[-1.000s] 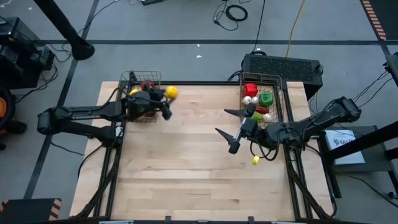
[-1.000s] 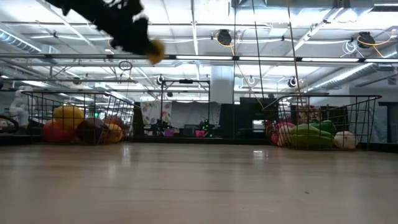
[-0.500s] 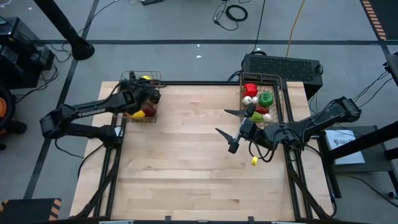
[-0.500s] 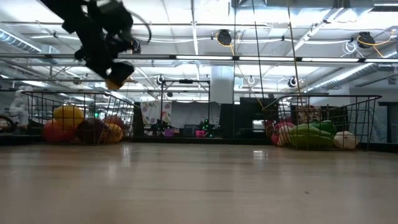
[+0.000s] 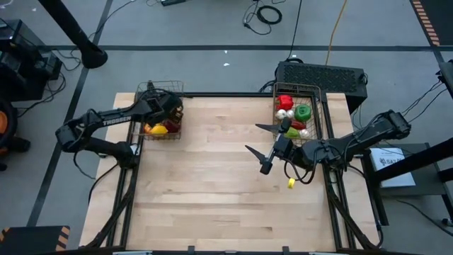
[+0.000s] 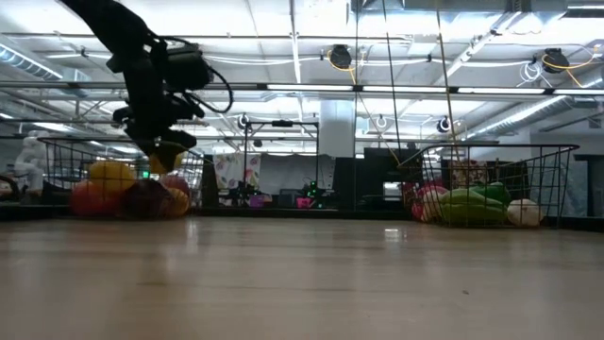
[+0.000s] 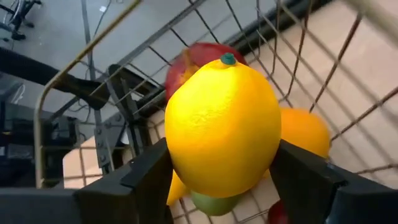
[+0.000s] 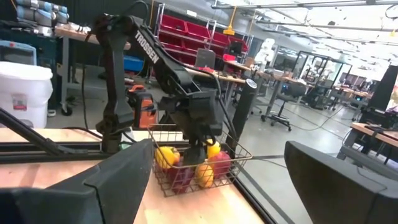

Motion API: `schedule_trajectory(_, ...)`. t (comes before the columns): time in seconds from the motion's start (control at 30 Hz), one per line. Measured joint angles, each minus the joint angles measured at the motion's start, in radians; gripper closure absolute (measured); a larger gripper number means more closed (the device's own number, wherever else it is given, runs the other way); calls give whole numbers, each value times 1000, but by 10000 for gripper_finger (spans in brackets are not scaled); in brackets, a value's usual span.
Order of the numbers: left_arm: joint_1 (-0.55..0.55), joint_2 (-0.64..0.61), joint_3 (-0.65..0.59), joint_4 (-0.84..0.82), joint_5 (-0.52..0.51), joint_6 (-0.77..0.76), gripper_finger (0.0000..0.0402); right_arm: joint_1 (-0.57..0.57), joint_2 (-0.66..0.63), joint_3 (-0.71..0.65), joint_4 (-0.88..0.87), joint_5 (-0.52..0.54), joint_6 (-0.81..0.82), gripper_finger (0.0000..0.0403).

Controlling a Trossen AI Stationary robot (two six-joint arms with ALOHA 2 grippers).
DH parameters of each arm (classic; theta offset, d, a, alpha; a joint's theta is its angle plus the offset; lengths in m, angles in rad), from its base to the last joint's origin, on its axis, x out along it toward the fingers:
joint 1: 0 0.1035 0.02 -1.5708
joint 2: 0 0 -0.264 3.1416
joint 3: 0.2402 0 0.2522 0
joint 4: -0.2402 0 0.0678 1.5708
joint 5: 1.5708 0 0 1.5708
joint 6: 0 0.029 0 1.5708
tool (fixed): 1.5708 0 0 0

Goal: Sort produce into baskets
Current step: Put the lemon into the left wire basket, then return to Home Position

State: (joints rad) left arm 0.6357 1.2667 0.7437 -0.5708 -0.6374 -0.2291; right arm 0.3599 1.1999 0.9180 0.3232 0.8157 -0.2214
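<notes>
My left gripper (image 5: 170,112) is shut on a yellow lemon (image 7: 221,130) and hangs over the left wire basket (image 5: 151,86) at the table's far left. Under it in that basket lie a red apple (image 7: 193,55), an orange (image 7: 306,129) and other fruit. In the low view the lemon (image 6: 168,155) hangs about level with the basket's rim (image 6: 57,142). My right gripper (image 5: 252,138) stands open and level above the table's middle right, nothing between its fingers. The right basket (image 5: 320,106) holds red and green peppers and white garlic. My left gripper pinches the lemon by its two opposite sides (image 7: 177,158) between its two fingers. The fingers slant downward from the table's left side. The lemon's green-tipped end (image 7: 227,59) points away from the wrist. The lemon hangs clear above the fruit in the basket.
A small yellow piece (image 5: 290,183) hangs from the cable of my right arm. Bare wood stretches across the middle and near part of the table (image 5: 212,198). A black box (image 5: 322,74) stands behind the right basket.
My left gripper has carried the lemon from just right of the left basket toward the table's far left, over the basket. It has sunk and tipped its fingers downward, with the lemon between them throughout.
</notes>
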Motion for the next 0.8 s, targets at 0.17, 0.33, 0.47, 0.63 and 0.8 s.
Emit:
schedule_trajectory(0.17, 0, 22, 0, -29, -11, -2, 127, 0, 0, 0, -1, 0, 0, 50)
schedule_trajectory(0.33, -18, -14, 0, -66, -28, -18, 81, 0, 0, 0, -1, -1, 3, 50)
schedule_trajectory(0.47, -45, -82, 0, -90, -40, -20, 48, 0, 0, 0, -1, -1, 8, 50)
schedule_trajectory(0.63, -84, -198, 29, -128, -39, -31, 35, 0, 0, 0, -1, -1, 22, 50)
schedule_trajectory(0.8, -192, -369, 85, -108, 114, -22, 34, 0, 0, 1, -21, -2, 27, 50)
